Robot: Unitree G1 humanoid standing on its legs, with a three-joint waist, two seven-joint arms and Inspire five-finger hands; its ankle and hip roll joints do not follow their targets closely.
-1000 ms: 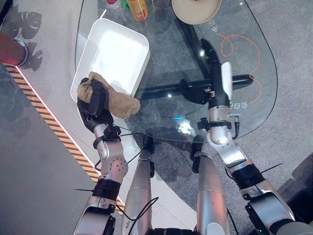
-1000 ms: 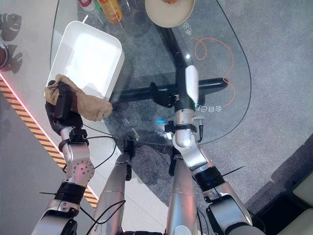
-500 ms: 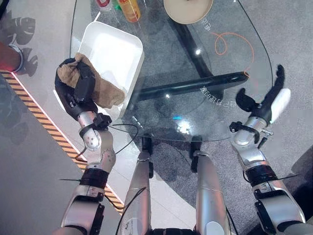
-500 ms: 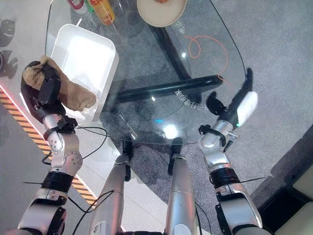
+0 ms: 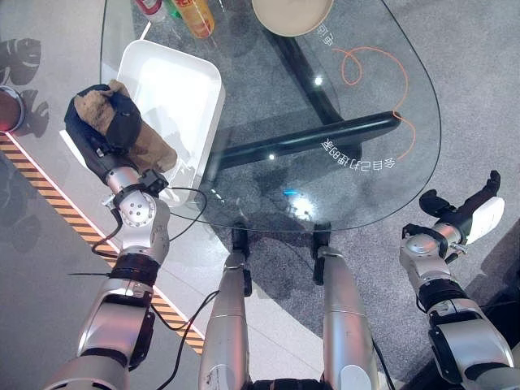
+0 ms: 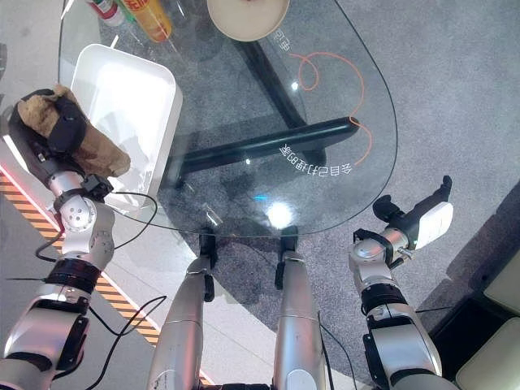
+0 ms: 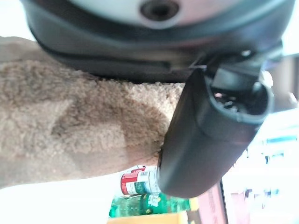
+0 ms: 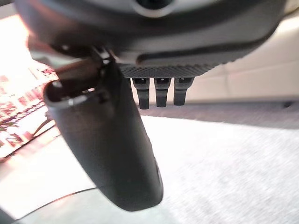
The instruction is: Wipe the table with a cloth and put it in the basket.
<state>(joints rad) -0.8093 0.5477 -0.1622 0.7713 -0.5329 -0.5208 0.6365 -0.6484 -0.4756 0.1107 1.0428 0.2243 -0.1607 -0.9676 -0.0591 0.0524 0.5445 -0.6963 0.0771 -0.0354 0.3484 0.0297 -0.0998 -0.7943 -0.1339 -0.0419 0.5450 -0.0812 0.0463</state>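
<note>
Up close, cloth (image 7: 70,126) in left hand (image 7: 212,135), bottles (image 7: 149,198) behind

The bottles (image 5: 183,11) and bowl (image 5: 291,15) are cut off by the far edge.

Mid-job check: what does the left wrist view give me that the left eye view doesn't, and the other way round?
Left wrist view alone: the thumb pressed into the brown cloth from close up, confirming the grip.

Left eye view alone: the white basket beside the cloth-holding left hand, the glass table, the round plate at its far edge, and the right hand off the table's right edge, fingers straight.

Both: the cloth, the left hand and the bottles at the table's far end.
</note>
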